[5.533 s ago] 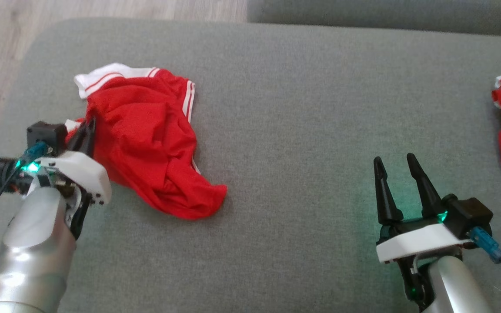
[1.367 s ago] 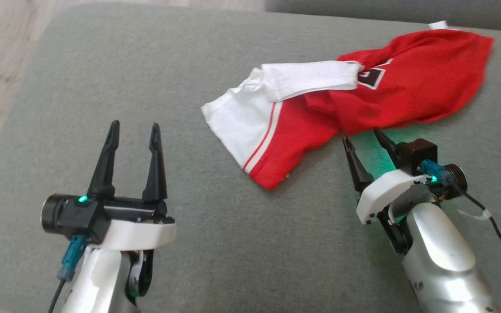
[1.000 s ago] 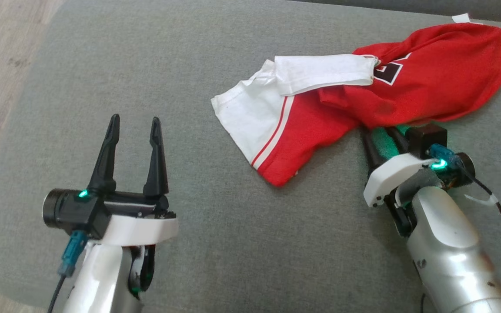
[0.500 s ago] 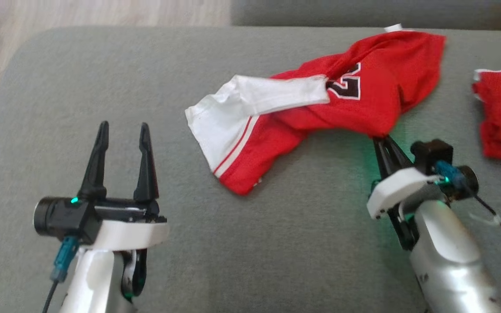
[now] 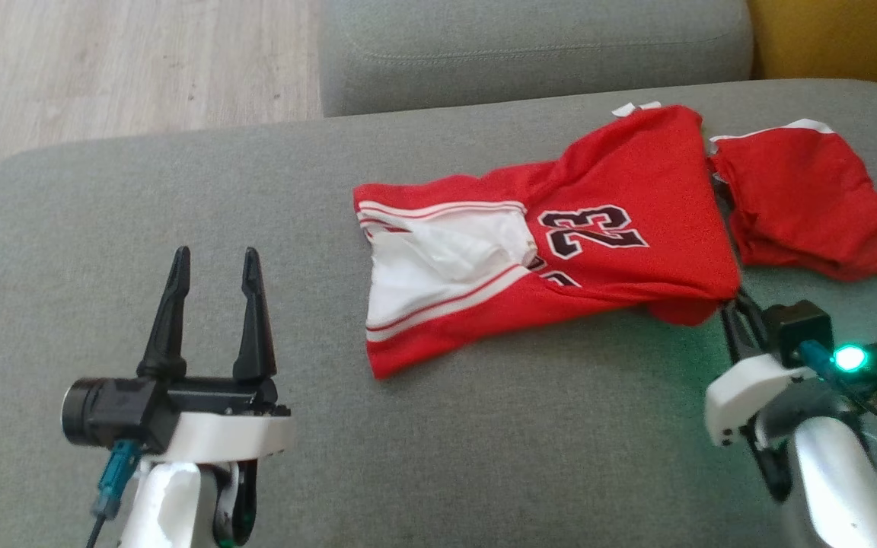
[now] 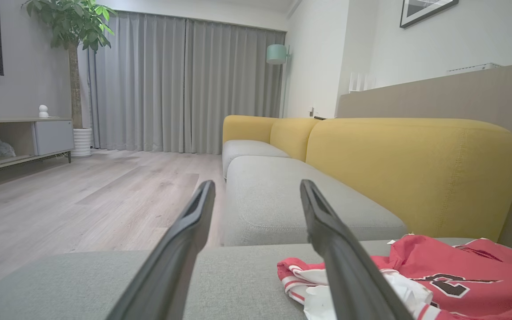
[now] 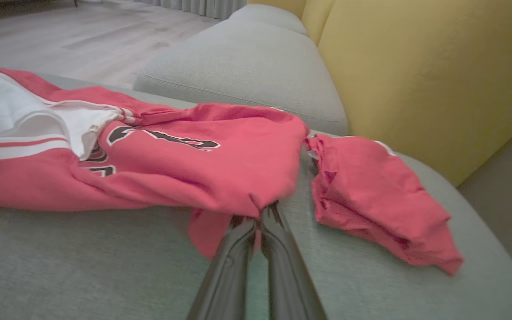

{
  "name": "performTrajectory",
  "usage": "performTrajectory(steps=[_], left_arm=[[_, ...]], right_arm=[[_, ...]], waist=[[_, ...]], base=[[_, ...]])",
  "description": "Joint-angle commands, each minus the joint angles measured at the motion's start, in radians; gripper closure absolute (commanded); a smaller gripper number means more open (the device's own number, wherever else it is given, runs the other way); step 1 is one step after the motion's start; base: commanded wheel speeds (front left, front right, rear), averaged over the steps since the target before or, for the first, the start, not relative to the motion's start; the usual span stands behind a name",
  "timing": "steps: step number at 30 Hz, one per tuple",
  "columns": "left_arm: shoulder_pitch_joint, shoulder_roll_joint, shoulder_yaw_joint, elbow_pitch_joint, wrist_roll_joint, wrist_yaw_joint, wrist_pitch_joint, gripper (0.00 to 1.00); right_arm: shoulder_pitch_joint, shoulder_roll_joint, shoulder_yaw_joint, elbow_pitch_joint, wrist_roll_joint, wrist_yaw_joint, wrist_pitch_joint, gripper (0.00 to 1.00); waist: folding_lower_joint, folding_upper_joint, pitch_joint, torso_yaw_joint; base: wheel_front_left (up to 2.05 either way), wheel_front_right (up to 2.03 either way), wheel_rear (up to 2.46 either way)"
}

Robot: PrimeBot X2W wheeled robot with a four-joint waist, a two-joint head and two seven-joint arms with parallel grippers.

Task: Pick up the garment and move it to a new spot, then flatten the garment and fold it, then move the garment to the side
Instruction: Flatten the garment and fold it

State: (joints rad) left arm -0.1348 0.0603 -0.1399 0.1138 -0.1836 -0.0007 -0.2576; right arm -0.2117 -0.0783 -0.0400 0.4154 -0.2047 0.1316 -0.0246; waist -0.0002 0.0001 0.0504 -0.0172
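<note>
The garment (image 5: 560, 251) is a red jersey with white trim and a black "23", spread across the grey sofa seat (image 5: 180, 190). It also shows in the right wrist view (image 7: 158, 164) and the left wrist view (image 6: 438, 275). My right gripper (image 5: 731, 303) is shut on the jersey's near right corner; in the right wrist view (image 7: 258, 213) the red cloth bunches between the closed fingertips. My left gripper (image 5: 212, 259) stands open to the left of the jersey, nothing between its fingers (image 6: 185, 240).
A second red garment (image 5: 804, 198) lies crumpled just right of the jersey, almost touching it (image 7: 371, 200). A further grey seat cushion (image 5: 530, 46) lies beyond, with the yellow backrest (image 7: 416, 66) to the right. Wooden floor (image 5: 103, 68) lies past the seat's left edge.
My right gripper has shut on the jersey's near right corner and pulled it; the cloth has spread out, the "23" now fully visible. The head camera has tilted up. The left gripper stays open.
</note>
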Motion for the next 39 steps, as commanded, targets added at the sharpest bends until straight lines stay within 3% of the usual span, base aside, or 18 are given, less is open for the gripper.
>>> performTrajectory(steps=[1, 2, 10, 15, 25, 39], left_arm=[[-0.022, 0.003, 0.036, -0.034, 0.013, -0.005, -0.004, 0.0], [-0.022, 0.002, 0.035, -0.034, 0.013, -0.005, -0.004, 0.0], [-0.028, -0.002, 0.033, -0.029, 0.016, -0.013, -0.004, 0.0], [-0.034, -0.004, 0.032, -0.026, 0.021, -0.02, -0.004, 0.0], [-0.067, -0.007, 0.005, -0.019, 0.027, -0.03, -0.004, 0.0], [-0.108, -0.009, -0.035, 0.0, 0.01, -0.032, -0.004, 0.0]], right_arm=[[-0.015, -0.025, 0.014, -0.078, -0.033, -0.001, 0.016, 0.5], [-0.004, -0.032, 0.013, -0.112, -0.054, -0.001, 0.027, 0.0], [0.043, -0.011, 0.043, -0.318, -0.111, -0.001, 0.002, 0.0], [0.073, 0.021, 0.084, -0.341, 0.005, -0.001, -0.022, 0.0], [0.021, 0.028, 0.195, -0.25, 0.212, -0.001, -0.04, 0.0], [-0.226, -0.001, 0.344, 0.132, 0.204, -0.001, 0.034, 0.0]], waist=[[0.0002, -0.0001, -0.004, -0.004], [0.0002, -0.0001, -0.005, -0.004], [0.0002, -0.0001, -0.001, 0.001], [0.0002, -0.0001, 0.005, 0.009], [0.0002, -0.0001, 0.069, 0.088], [0.0002, -0.0001, 0.145, 0.235]], base=[[0.0, 0.0, 0.0], [0.0, 0.0, 0.0], [0.0, 0.0, 0.0], [0.0, 0.0, 0.0], [0.0, 0.0, 0.0], [0.0, 0.0, 0.0]])
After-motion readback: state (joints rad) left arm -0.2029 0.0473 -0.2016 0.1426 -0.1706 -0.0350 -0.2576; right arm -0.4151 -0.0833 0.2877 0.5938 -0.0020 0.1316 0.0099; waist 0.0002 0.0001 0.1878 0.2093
